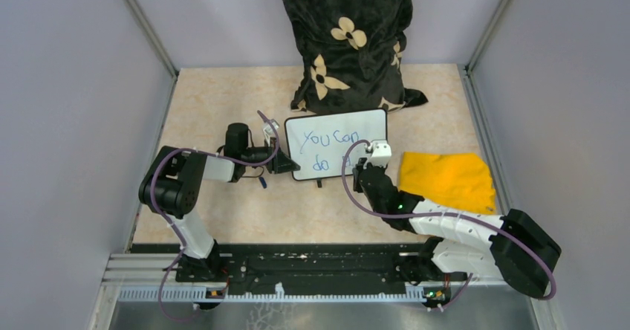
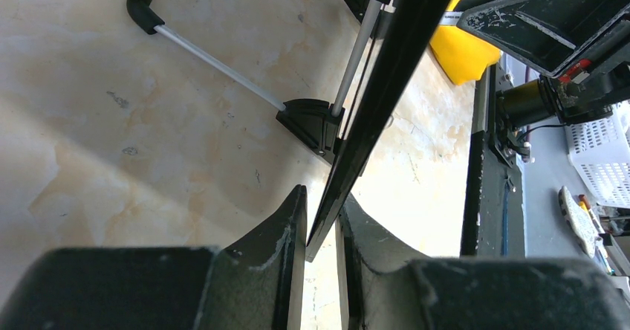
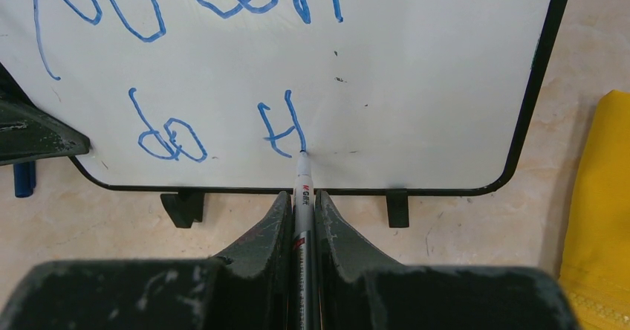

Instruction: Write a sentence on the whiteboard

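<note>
Whiteboard layout, quick rundown

Got the whiteboard point(image 1: 336, 146) standing mid way across the table point(image 1: 223, 92), fabric bundle point(image 1: 347, 40) right behind it and a cloth point(image 1: 448, 180) lying just off to its right. Left end effector point(image 2: 321, 218) clamped onto the board's left edge; right end effector point(image 3: 303, 200) in front of the board, pinching a marker point(image 3: 302, 181) with its tip touching the board at the end of the lower line of the sentence point(image 1: 330, 138).

A yellow cloth point(image 1: 447, 180) lies on the beige table point(image 1: 223, 99), black floral fabric point(image 1: 345, 40) behind.
</note>
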`<control>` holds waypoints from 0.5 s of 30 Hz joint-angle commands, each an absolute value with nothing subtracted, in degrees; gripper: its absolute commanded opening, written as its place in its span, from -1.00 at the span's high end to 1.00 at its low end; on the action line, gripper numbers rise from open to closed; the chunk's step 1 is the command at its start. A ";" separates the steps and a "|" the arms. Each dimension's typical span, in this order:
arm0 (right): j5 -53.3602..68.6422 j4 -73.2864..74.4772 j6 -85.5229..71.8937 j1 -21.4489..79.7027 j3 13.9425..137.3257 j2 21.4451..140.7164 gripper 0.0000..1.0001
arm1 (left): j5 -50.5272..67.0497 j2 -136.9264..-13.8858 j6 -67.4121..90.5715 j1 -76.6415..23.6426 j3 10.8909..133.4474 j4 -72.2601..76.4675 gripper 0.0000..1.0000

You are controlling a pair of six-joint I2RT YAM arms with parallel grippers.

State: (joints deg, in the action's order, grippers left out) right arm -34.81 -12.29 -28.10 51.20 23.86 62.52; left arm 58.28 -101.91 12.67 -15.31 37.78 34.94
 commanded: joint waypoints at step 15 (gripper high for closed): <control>-37.07 -12.92 -25.15 50.45 28.81 63.06 1.00 | 57.13 -102.99 10.55 -15.64 38.82 34.19 0.49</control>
